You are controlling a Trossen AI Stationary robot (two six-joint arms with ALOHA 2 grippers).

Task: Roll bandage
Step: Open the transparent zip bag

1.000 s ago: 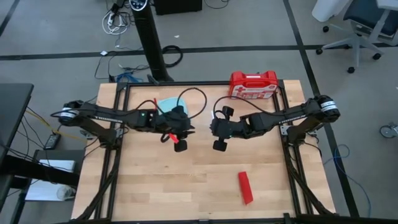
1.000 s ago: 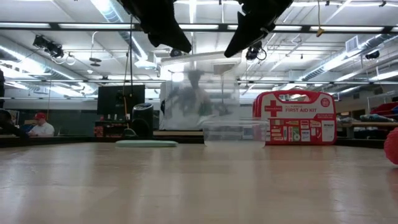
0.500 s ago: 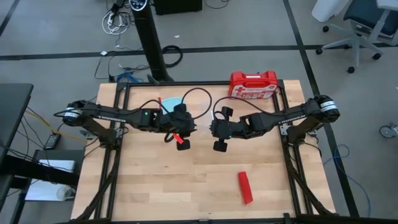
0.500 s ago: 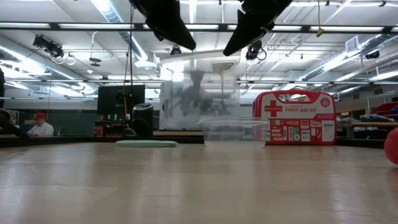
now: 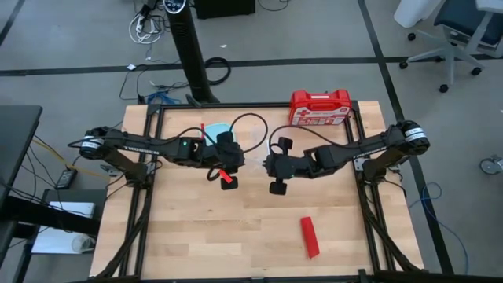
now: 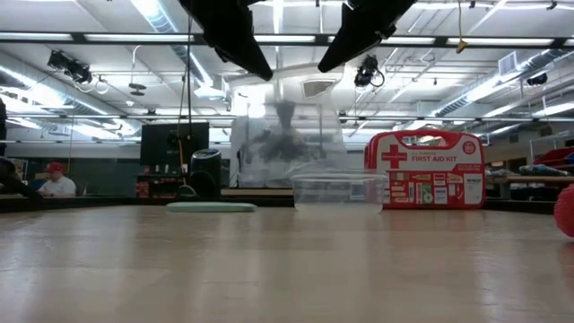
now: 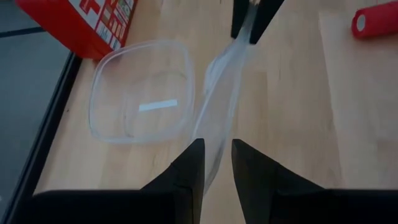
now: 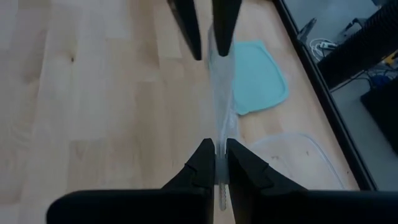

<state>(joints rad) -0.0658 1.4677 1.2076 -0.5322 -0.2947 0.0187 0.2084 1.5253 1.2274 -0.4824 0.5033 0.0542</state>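
The bandage (image 5: 310, 236) lies as a red roll on the table near the right front, also in the left wrist view (image 7: 375, 22); no gripper is near it. Above the table's middle my left gripper (image 5: 240, 163) and right gripper (image 5: 266, 167) face each other. Only the right one is shut on a clear plastic bag (image 6: 287, 135), which hangs between them above the table. My left gripper has the bag's upper edge (image 7: 214, 146) between its two open fingers, slanting down from the table's left. The film runs straight to the other gripper. My right gripper pinches the opposite end of that edge (image 8: 221, 134), slanting down from the right; the bag hangs below, clear of the table.
A red first-aid case (image 5: 320, 106) stands at the far edge. A clear square container (image 7: 140, 93) sits on the table in front of it. Left of that lies a pale blue lid (image 5: 214, 130). Bare wood stretches across the near half.
My left gripper has tipped a little while staying in place, and the bag's top edge stands slightly higher in the low view. The bandage has not moved.
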